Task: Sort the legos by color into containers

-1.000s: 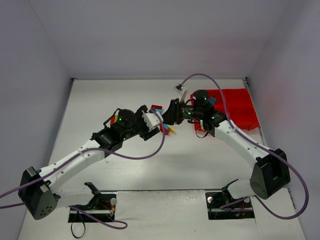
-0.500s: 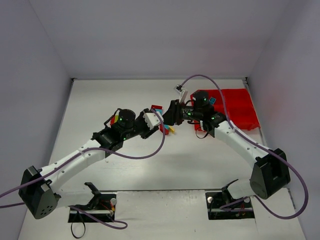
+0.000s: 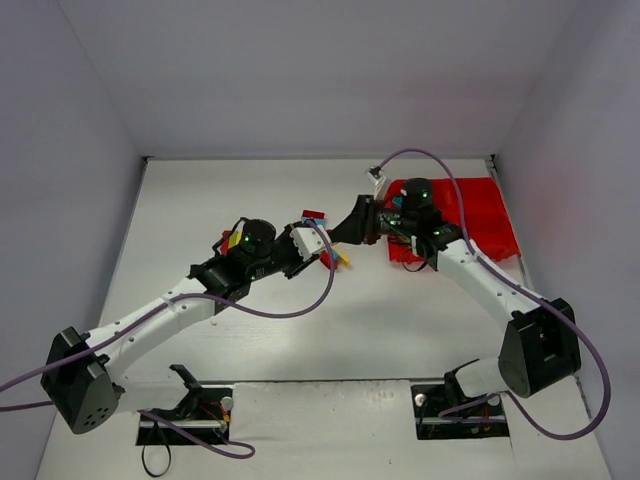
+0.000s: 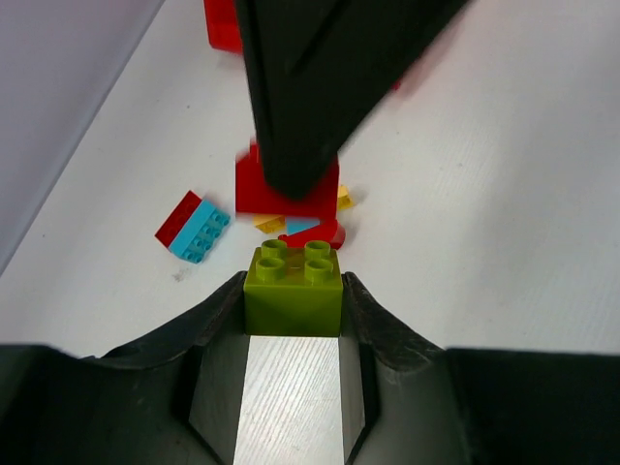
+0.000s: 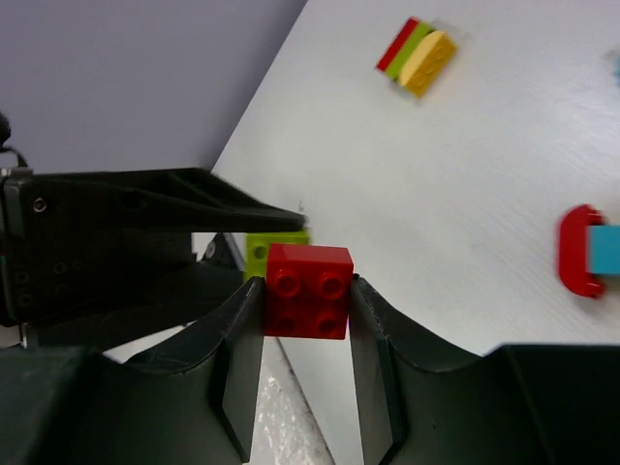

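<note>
In the left wrist view, my left gripper [image 4: 294, 293] is shut on a lime green lego [image 4: 294, 289], studs up, well above the table. My right gripper [image 5: 307, 291] is shut on a red lego [image 5: 308, 290], held off the table facing the left gripper. From above, the left gripper [image 3: 318, 247] and right gripper [image 3: 352, 222] nearly meet over a small pile of legos [image 3: 330, 258]. The red tray [image 3: 480, 215] with its containers lies at the back right, behind the right wrist. Loose red-and-cyan bricks [image 4: 194, 226] and a yellow brick [image 4: 270, 223] lie on the table.
A red, green and yellow stack [image 5: 417, 56] lies apart on the white table. A curved red piece with cyan [image 5: 584, 250] lies near the right edge of the right wrist view. A red and cyan brick [image 3: 313, 215] sits behind the grippers. Grey walls enclose the table.
My left gripper has shut on the lime green lego. My right gripper, still holding the red lego, has shifted a little to the right toward the tray.
</note>
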Tool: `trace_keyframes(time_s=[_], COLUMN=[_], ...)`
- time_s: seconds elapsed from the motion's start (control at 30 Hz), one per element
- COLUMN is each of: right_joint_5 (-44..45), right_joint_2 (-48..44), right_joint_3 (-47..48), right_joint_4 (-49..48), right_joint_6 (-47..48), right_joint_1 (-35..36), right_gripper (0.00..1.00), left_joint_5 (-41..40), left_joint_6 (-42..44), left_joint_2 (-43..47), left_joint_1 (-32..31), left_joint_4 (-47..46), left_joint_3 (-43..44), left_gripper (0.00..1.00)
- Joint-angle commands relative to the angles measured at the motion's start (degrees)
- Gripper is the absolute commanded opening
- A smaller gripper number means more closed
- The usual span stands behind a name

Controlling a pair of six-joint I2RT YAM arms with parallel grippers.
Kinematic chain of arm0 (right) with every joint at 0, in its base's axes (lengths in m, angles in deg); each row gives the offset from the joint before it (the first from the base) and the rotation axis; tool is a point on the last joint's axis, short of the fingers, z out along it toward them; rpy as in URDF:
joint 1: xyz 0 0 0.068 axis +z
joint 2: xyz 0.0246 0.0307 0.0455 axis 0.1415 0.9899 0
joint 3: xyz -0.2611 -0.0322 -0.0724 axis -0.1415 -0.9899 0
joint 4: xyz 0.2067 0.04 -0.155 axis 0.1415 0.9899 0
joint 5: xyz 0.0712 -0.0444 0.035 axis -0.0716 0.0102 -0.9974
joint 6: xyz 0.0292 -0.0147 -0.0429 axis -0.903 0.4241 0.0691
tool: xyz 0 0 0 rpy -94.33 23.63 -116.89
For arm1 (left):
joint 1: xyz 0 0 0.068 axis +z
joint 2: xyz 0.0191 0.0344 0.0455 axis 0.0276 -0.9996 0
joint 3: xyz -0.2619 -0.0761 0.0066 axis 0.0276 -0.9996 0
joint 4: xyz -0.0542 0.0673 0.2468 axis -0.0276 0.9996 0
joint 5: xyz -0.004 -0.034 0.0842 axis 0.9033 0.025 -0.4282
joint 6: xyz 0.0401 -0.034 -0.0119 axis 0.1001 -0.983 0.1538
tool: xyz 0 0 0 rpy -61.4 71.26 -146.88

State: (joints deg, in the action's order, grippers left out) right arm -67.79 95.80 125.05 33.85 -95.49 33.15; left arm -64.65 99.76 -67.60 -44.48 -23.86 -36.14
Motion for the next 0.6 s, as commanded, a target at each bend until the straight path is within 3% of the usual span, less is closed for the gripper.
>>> trace_keyframes(time_s=[0.0, 0.23, 0.47, 0.57], right_joint_5=[-1.7, -3.2, 14.7, 28.2], right_joint_2=[-2.6, -3.7, -5.5, -6.2], right_joint_3=[0.0, 1.6, 5.6, 6.0], right_joint_4=[-3.3, 0.4, 13.3, 17.0], right_joint_6=[-1.0, 1.0, 10.2, 12.4], right_joint_1=[-7.6, -18.4, -27.8, -30.7], right_gripper=[0.0, 0.0, 0.0, 0.0], left_joint_5=[-1.6, -1.5, -3.2, -4.4], left_joint_6=[0.6, 0.1, -3.5, -5.9], left_joint_2=[0.7, 0.4, -0.3, -1.2], left_joint_1=[0.5, 0.5, 0.5, 0.5], left_joint_4=[-1.5, -1.2, -1.2, -0.5], left_joint_3=[2.0, 2.5, 3.8, 5.1], left_gripper=[0.04, 0.04, 0.04, 0.04])
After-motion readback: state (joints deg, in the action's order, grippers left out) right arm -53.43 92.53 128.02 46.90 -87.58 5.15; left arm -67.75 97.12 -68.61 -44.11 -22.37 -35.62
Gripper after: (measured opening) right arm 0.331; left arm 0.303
